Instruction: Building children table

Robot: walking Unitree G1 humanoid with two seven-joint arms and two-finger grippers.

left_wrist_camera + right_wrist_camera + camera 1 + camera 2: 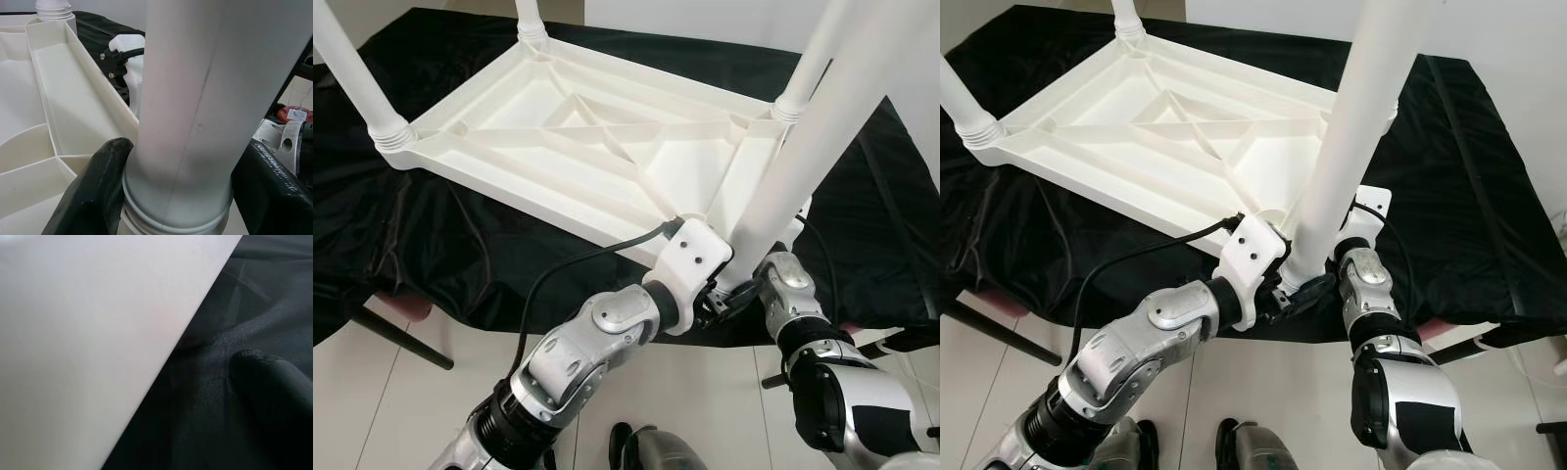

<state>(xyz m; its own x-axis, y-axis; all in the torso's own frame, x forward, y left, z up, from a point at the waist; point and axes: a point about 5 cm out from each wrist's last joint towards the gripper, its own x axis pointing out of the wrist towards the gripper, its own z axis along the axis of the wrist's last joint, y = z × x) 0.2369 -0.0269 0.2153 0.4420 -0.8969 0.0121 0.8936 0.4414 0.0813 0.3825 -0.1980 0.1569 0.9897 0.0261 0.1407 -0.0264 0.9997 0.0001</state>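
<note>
A white plastic children's table (558, 127) lies upside down on a black cloth (891, 215). Legs stand in its far-left corner (352, 69), back corner (530, 20) and right corner (808, 69). A fourth white leg (822, 147) rises from the near corner. My left gripper (713, 297) is shut on this leg's ribbed base, with a black finger (98, 191) pressed on each side. My right gripper (749, 287) sits at the table's edge. One of its fingers (274, 387) stands clear of the edge, so it looks open.
The cloth-covered surface ends just in front of my arms, with pale floor tiles (431, 401) below. A dark support bar (401, 338) and something reddish (406, 308) sit under the left edge. A black cable (568, 264) runs along my left forearm.
</note>
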